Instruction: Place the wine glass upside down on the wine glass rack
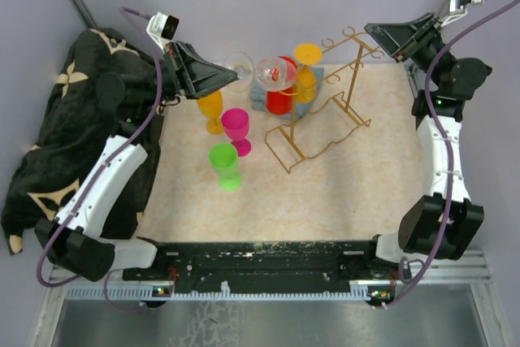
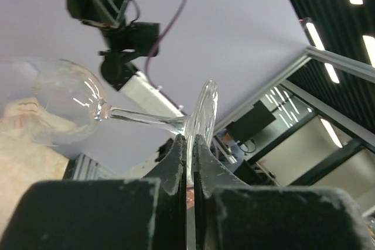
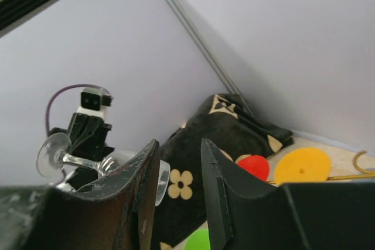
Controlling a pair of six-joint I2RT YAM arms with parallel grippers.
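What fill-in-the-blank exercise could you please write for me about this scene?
1. The left end effector grips the clear wine glass by its ____.
2. The right end effector is open and holds ____.
3. The goblet nearest the arms' bases is coloured ____.
4. The wine glass rack is made of ____-coloured wire.
Missing words: base; nothing; green; gold.

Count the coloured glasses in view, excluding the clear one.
5: the orange glass, pink glass and green glass stand left of the rack; the red glass and yellow glass hang at its left end, partly behind the clear wine glass. More may be hidden there.
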